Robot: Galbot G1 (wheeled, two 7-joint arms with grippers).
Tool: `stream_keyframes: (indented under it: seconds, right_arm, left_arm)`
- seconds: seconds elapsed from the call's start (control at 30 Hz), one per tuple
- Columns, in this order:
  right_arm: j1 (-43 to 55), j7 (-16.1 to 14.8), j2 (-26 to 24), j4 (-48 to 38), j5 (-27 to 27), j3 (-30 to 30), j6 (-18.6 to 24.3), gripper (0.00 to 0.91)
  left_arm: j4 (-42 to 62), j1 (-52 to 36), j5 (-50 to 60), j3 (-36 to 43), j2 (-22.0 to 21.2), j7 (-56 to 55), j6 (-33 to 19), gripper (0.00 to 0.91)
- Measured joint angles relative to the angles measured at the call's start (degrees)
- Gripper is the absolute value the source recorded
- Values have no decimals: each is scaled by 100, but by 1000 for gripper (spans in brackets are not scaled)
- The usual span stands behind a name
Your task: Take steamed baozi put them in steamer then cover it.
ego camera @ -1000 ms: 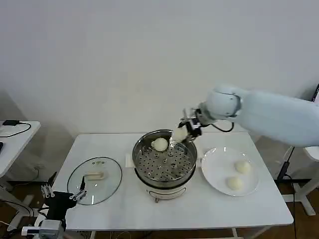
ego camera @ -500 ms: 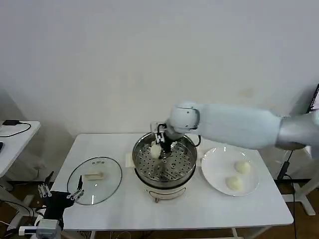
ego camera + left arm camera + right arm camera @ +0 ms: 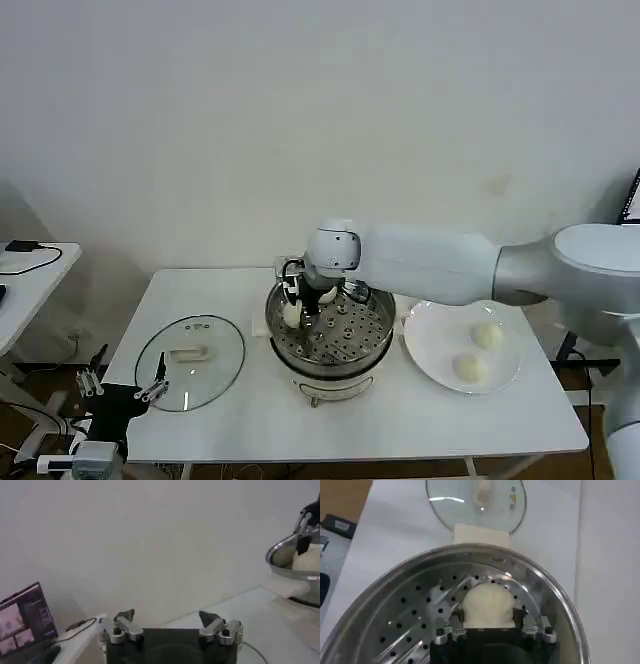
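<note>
**Now placing a bun against the steamer's left wall**

Presently a baozi (image 3: 488, 606) is held clamped between the fingers of the right gripper (image 3: 295, 305), low inside the steamer (image 3: 377, 345) and close to its left inner wall, over the perforated tray (image 3: 415, 617). In the head view another pale bun appears just behind it, partly hidden by the wrist, so its exact position cannot be told. Two more baozi (image 3: 487, 336) are left on the white plate (image 3: 428, 352), just right of the steamer. The cover (image 3: 190, 362) lies flat on the table (image 3: 420, 420), left of the steamer and apart from it. The left gripper (image 3: 128, 388) is parked with its fingers spread, off the table's edge beyond the cover, well to the steamer's left.

For the step to be done well, the bun should be lowered until it is borne by the tray before the fingers are parted, so that it is not dropped or rolled. Contact with the neighbouring bun and the wall should be avoided. Room should be kept on the tray's right half for the remaining two.
</note>
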Motion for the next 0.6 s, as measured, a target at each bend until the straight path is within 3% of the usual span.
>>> stream_keyframes:
  seconds: [0.1, 0.17, 0.6]
  right_arm:
    - [-40, -5, 80, -111, -22, 25, -7, 645]
    - [-46, -20, 114, -146, -38, 28, -18, 907]
    - [150, -57, -58, 84, 54, -34, -75, 907]
  left_arm:
    - [0, -6, -3, -9, 6, 1, -3, 907]
    - [0, -9, -3, -10, 5, 1, -4, 907]
    - [-2, -7, 21, 52, -39, 6, -5, 907]
